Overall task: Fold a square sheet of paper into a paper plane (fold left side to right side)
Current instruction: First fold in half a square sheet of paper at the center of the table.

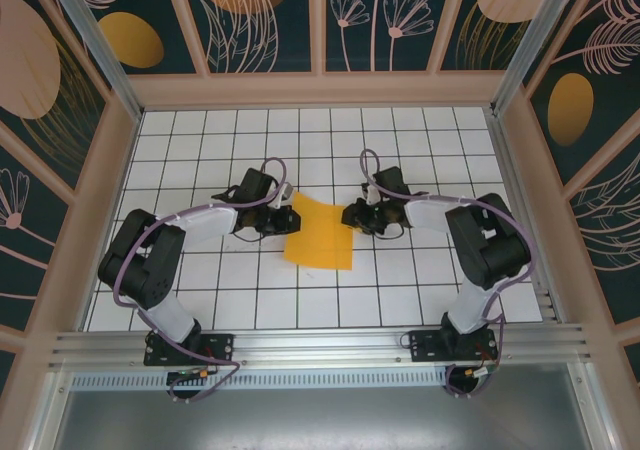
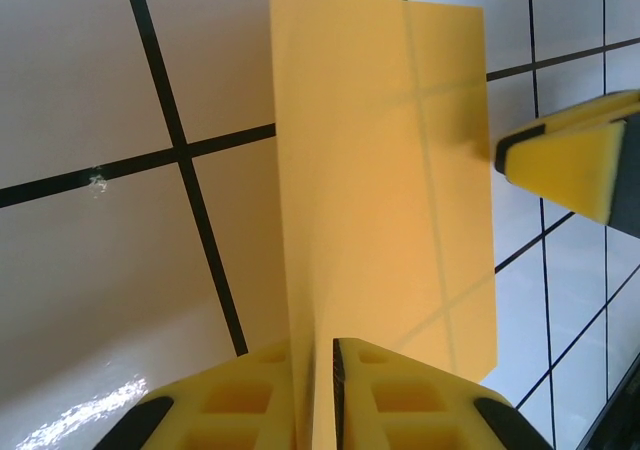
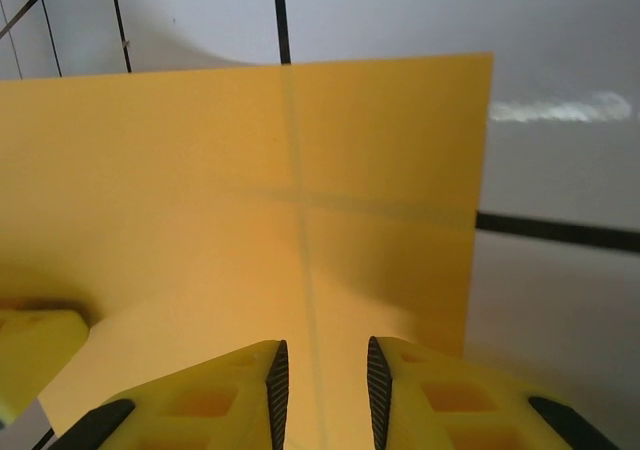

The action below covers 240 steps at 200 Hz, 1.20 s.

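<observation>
Left wrist view: the square sheet of paper (image 2: pixel 385 170) is pinched, edge raised, by the left gripper (image 2: pixel 322 370) for folding rightward; the jaws of the right gripper (image 3: pixel 322 370) are seen apart.

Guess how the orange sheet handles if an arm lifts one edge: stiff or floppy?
Probably floppy: the square sheet of paper curls upward where the left gripper pinches its edge. It looks thin, so likely light; a push may slide it across the glossy tiles. Its faint cross lines are the tile grid showing through.
</observation>
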Each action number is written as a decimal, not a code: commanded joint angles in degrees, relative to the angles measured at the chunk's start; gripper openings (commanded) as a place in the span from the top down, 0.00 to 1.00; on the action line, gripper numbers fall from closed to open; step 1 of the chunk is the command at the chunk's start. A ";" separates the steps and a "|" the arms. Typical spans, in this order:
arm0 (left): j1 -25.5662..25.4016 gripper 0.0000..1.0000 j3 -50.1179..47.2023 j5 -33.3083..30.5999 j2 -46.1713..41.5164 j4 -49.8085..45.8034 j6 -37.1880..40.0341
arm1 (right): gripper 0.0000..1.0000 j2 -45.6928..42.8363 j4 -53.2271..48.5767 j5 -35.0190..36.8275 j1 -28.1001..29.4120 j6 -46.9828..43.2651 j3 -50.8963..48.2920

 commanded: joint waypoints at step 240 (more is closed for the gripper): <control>-4.50 0.47 5.07 16.84 7.08 15.49 -10.19 | 0.70 4.42 -0.46 3.63 2.44 -1.20 3.66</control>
